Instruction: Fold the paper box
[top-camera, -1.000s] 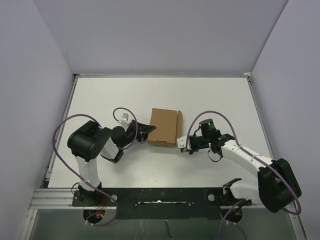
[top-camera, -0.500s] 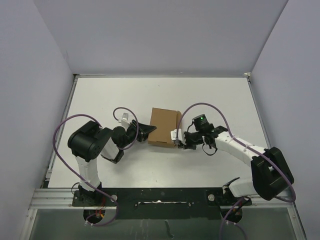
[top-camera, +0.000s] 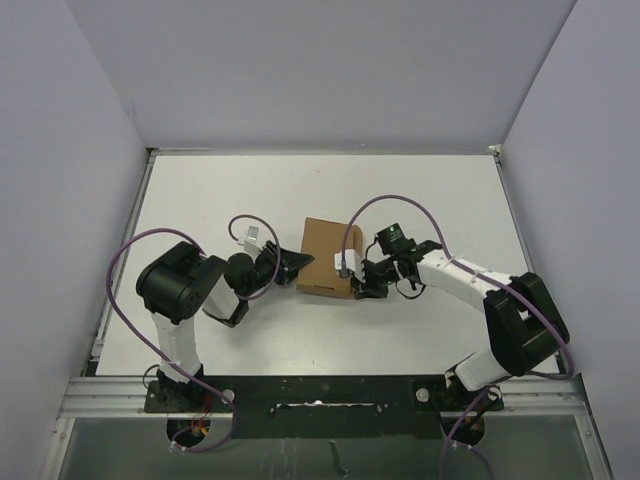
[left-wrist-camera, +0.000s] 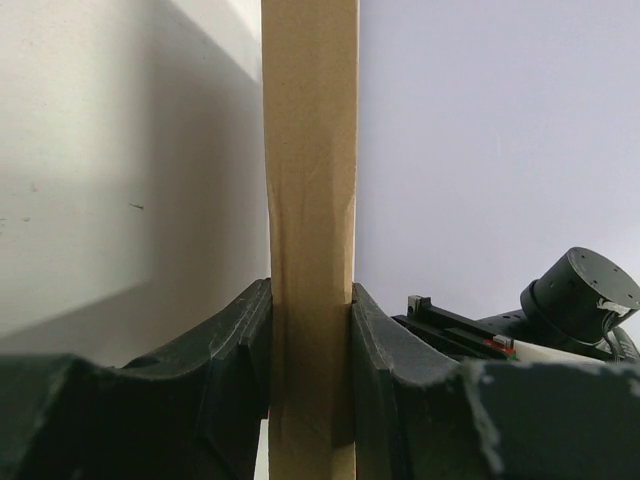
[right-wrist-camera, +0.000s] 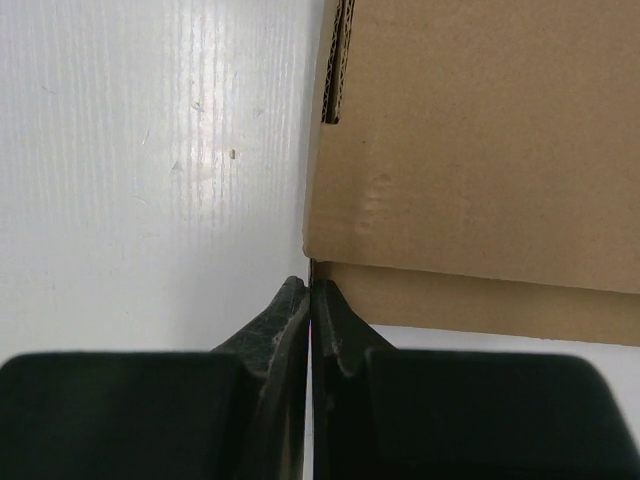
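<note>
From the top view I see the paper box (top-camera: 322, 254) lying mid-tabletop (top-camera: 420, 190), between the two arms. In the left wrist view, my left tool (left-wrist-camera: 310, 300) is partly open and clamps the box's edge. In the right wrist view, my right tool (right-wrist-camera: 310, 290) is nearly closed and pinches the box's edge at a corner.

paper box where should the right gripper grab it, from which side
Probably its right edge, low from the right: the paper box lies flat and thin, the left gripper clamps its left edge, and the nearly shut right gripper pinches it there.
</note>
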